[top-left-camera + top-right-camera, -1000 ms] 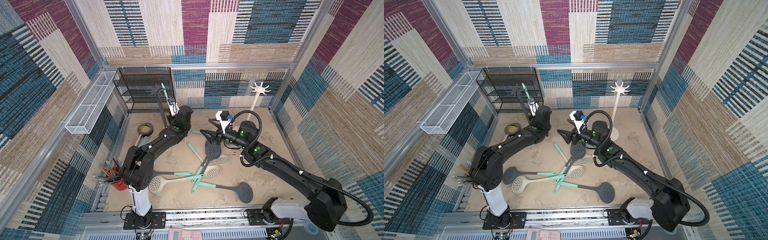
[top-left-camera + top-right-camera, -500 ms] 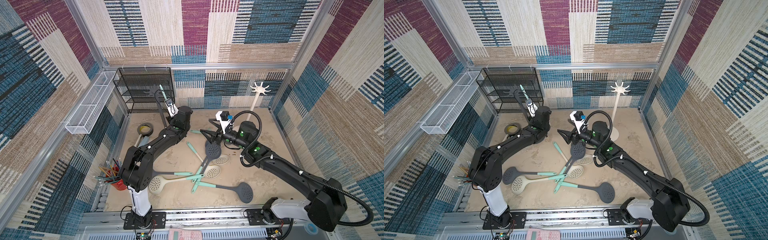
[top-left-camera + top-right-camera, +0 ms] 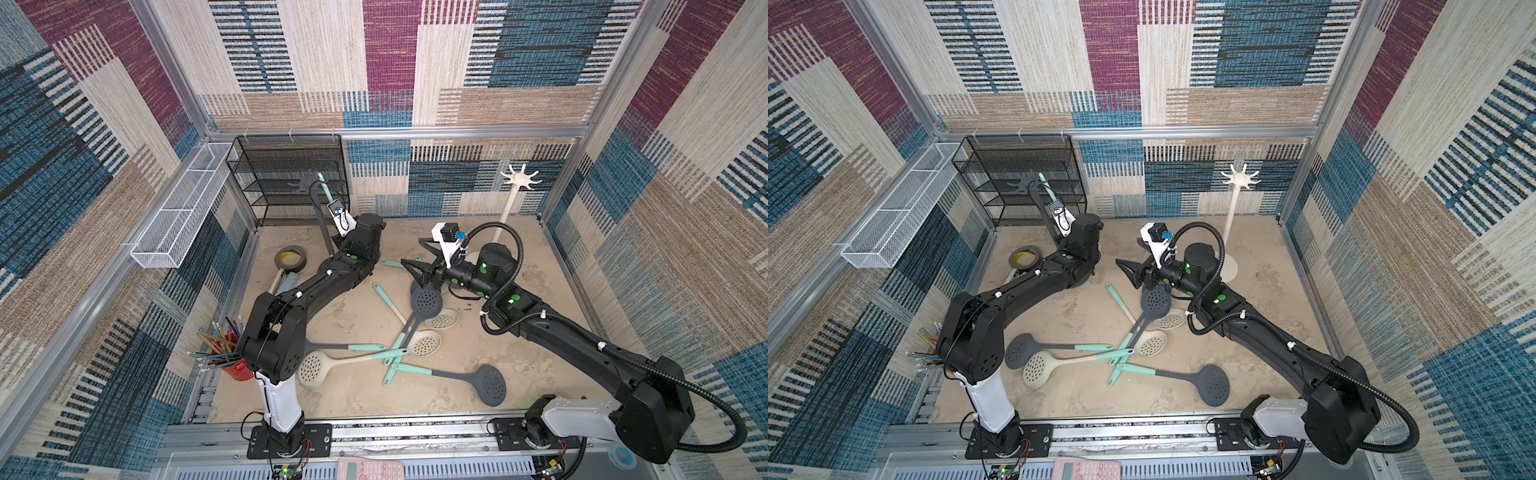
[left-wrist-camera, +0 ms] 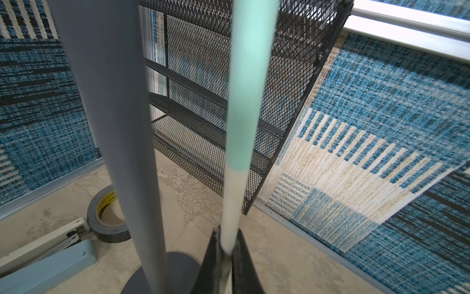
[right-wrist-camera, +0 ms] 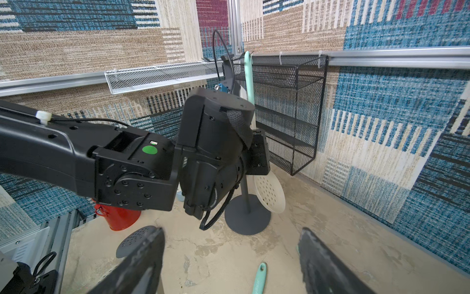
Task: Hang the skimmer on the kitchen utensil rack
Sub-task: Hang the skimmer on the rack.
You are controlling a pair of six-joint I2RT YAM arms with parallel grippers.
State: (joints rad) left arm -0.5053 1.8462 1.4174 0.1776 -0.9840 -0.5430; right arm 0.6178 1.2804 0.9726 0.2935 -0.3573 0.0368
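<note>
Both fingers of my left gripper [image 4: 226,252] are clamped on the cream shaft of the skimmer [image 4: 243,101]. They hold it upright, mint handle end up, with the perforated bowl hanging low near the floor. The skimmer stands just beside the grey pole of the utensil rack [image 4: 114,127], at the far left in front of the black mesh shelf [image 3: 266,166]. The handle tip reaches up beside the rack's hooked top; whether it touches a hook I cannot tell. My right gripper [image 5: 230,244] hovers above the middle of the floor, jaws spread wide and holding nothing, near several loose skimmers [image 3: 424,301].
</note>
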